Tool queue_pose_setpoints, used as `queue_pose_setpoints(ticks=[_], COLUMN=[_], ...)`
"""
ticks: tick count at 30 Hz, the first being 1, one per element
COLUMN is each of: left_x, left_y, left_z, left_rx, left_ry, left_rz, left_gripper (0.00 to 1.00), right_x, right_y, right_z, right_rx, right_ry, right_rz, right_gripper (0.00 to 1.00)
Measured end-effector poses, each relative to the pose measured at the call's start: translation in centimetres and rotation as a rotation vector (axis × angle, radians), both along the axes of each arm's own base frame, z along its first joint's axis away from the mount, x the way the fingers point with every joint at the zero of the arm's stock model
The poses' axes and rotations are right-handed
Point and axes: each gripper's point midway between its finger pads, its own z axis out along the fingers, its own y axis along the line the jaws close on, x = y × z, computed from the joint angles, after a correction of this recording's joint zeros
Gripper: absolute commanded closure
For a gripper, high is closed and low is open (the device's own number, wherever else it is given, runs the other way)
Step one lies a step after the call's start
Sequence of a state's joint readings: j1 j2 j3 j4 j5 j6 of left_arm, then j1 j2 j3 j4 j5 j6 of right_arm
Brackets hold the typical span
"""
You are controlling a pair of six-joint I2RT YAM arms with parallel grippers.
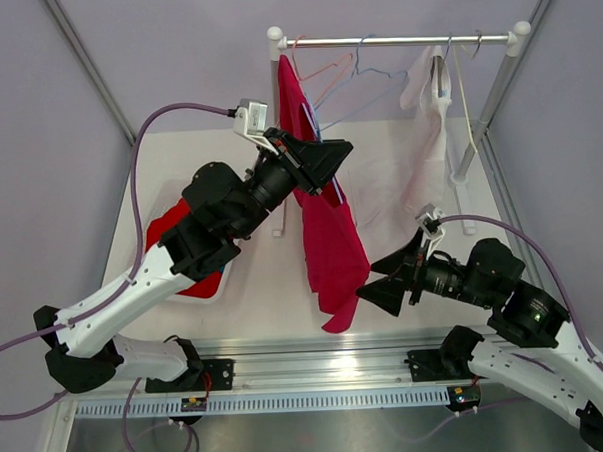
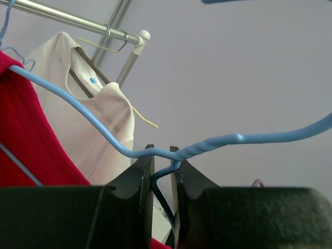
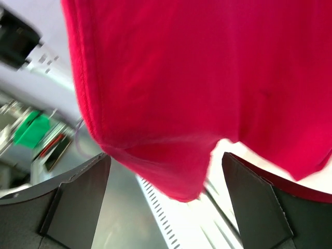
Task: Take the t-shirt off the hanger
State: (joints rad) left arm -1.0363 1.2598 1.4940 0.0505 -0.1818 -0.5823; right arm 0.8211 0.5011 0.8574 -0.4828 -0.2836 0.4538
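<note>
A red t-shirt (image 1: 332,247) hangs long and narrow in the middle of the table. It is draped over one arm of a blue wire hanger (image 2: 207,143). My left gripper (image 1: 331,161) holds that hanger up; in the left wrist view its jaws (image 2: 162,155) are shut on the hanger's neck just below the twist. The red t-shirt (image 2: 26,129) shows on the left there. My right gripper (image 1: 376,286) stands wide open just right of the shirt's lower hem. In the right wrist view a corner of the red t-shirt (image 3: 176,171) dangles between the open fingers (image 3: 78,197) without touching them.
A clothes rail (image 1: 403,39) spans the back, with empty wire hangers (image 1: 360,75) and a pale t-shirt (image 1: 425,130) on it. A white tray (image 1: 216,288) with red cloth lies at the left under my left arm. A slotted metal rail (image 1: 319,397) runs along the near edge.
</note>
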Motion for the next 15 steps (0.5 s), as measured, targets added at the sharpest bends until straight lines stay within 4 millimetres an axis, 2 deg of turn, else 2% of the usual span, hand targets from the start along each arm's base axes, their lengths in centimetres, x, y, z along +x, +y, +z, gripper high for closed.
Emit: queue_pose_setpoints(ticks=[6,8,9,10,11,13,14,15], left_x=[0.0,0.0,-0.1,-0.1,-0.2,-0.3,-0.4,-0.4], left_y=[0.1,0.1,0.1,0.1,0.0,0.0,0.0,0.1], left_z=[0.5,0.6,0.6,0.6,0.6,0.6,0.6,0.6], left_rx=[0.003,0.0,-0.001,-0.002,-0.003,-0.002,0.004,0.011], left_ry=[-0.03,-0.033,-0.034,-0.034,-0.034,-0.032,-0.03,-0.029], left_rz=[0.006,0.005,0.002,-0.003,-0.008,-0.015,-0.016,-0.016], left_gripper=[1.0,1.0,1.0,1.0,1.0,1.0,1.0,1.0], right_x=[-2.5,-2.7,-2.6,-2.3,-1.7,-0.7,-0.2,0.1], right_y=[2.0,2.4,2.6,2.7,2.7,2.8,3.0,3.1], right_z=[0.4,0.6,0.5,0.3,0.1,-0.5,-0.9,-1.4], right_rx=[0.034,0.039,0.035,0.027,0.017,-0.002,-0.011,-0.018], right_ry=[0.005,-0.002,-0.004,-0.005,-0.007,0.007,0.015,0.027], right_rz=[0.166,0.184,0.177,0.166,0.139,0.09,0.072,0.06], right_gripper=[0.02,0.1,0.17,0.49,0.64,0.84,0.98,1.0])
